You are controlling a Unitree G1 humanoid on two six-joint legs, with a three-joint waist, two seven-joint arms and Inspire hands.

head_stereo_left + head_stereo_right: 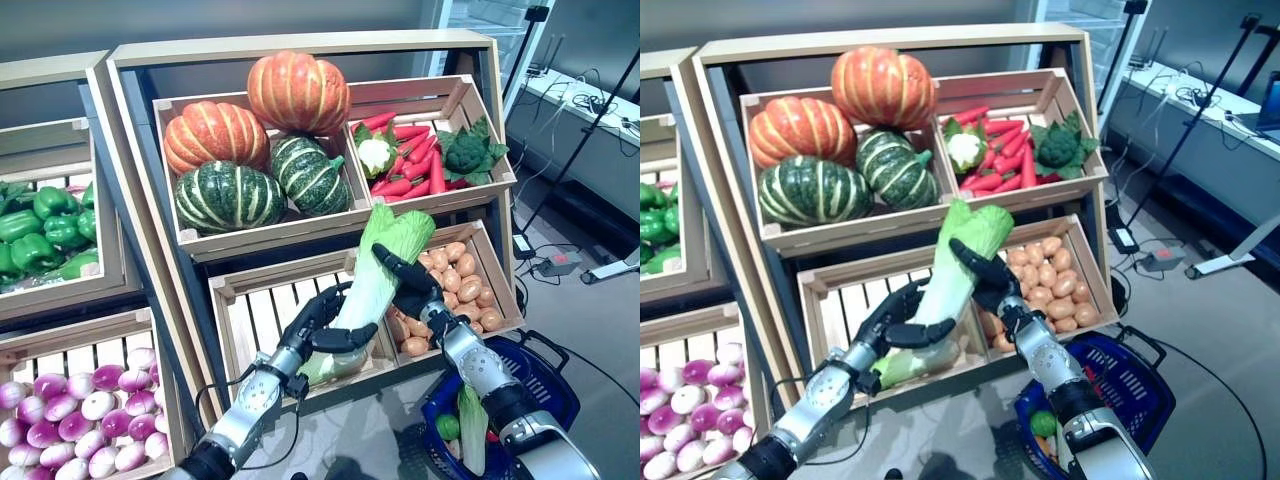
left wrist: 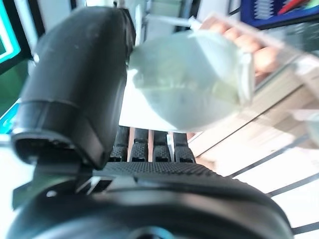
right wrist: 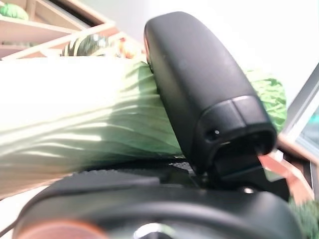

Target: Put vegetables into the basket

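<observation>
Taking the slatted crate (image 1: 262, 318) with another cabbage in it as landmark: far to its left sit a bin of green peppers (image 1: 45, 232) and, lower, a bin of purple-white turnips (image 1: 75, 410); above it, the pumpkin crate (image 1: 250, 140). The left hand (image 1: 318, 322) comes in from below-left of the crate w/ fingers and thumb curled round the lower, pale end of the Chinese cabbage (image 1: 372, 290); the left wrist view confirms the thumb pressed on the butt end. The cabbage stands steeply tilted in front of the crate's right half, long axis running from pale base at lower left up to leafy green top at upper right. The right hand (image 1: 412, 283) clasps the upper stalk just below the leaves, thumb wrapped across it in the right wrist view, so both hands grip the same veg. Right of the crate is the potato crate (image 1: 455, 285); above that, carrots (image 1: 415, 165) w/ a cauliflower and broccoli. The blue basket (image 1: 545, 385) sits on the floor below-right of the crate, directly under the right arm, already holding another cabbage (image 1: 472, 425) and something green. Judgement: the basket lies down and right of the cabbage, so the right hand is nearer and better placed to carry it; the left would likely need to let go, and the long stalk tipped base-down to fit beside what's inside.
</observation>
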